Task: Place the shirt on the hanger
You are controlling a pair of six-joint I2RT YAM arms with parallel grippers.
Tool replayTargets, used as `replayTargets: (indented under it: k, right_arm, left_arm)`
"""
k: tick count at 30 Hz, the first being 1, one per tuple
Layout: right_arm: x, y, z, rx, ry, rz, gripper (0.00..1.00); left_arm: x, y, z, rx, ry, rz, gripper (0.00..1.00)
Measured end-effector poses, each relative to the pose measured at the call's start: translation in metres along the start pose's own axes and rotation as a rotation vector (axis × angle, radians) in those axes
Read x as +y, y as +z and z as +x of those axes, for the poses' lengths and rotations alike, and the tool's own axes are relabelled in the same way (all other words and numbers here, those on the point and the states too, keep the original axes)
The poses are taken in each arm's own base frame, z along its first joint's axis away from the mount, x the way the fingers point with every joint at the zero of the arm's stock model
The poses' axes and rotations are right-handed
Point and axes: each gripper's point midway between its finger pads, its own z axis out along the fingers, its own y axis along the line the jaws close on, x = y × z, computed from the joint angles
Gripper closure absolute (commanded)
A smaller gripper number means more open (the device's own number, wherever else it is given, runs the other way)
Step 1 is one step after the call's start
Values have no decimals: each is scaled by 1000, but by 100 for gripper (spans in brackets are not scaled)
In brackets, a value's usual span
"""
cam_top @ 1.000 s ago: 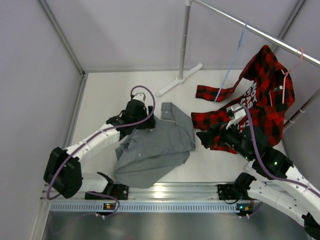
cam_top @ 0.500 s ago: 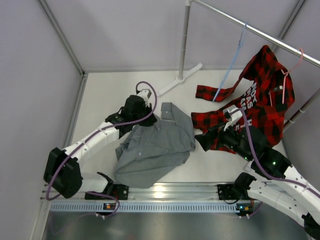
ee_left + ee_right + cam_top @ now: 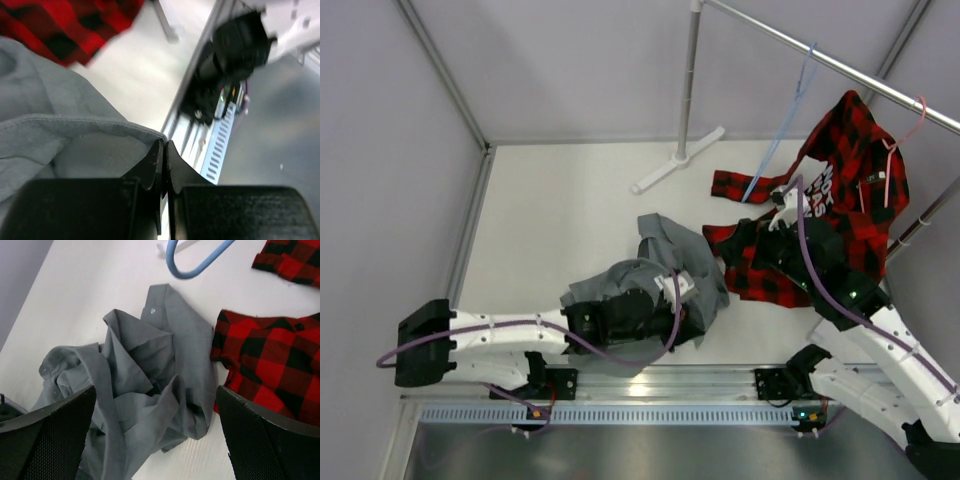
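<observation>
From above, the shirt (image 3: pixel 665 262) is lying crumpled on the table (image 3: pixel 550 200), not yet on the hanger (image 3: pixel 782 125), which is dangling from the rail (image 3: pixel 880 85) well apart. In the left wrist view, the left gripper (image 3: pixel 164 147) is pinching the shirt's hem, jaws pressed together. In the right wrist view, the right gripper (image 3: pixel 155 440) is hovering above the shirt, spread wide, holding nothing.

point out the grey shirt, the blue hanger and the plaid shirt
grey shirt (image 3: pixel 150 370): right wrist view, on the crumpled middle folds
blue hanger (image 3: pixel 200 268): right wrist view, on its lower bar near the curved corner
plaid shirt (image 3: pixel 270 375): right wrist view, on the flat red-and-black panel
</observation>
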Motion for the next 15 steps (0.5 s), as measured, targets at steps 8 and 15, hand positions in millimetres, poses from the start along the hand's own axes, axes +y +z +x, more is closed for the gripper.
replayTargets:
  k: [8, 15]
  right_arm:
    - [11, 17, 104, 348, -13, -190, 4]
    - [41, 10, 158, 497, -76, -349, 5]
  left_arm:
    - [21, 7, 124, 141, -56, -41, 100]
    - [7, 13, 101, 62, -58, -7, 78]
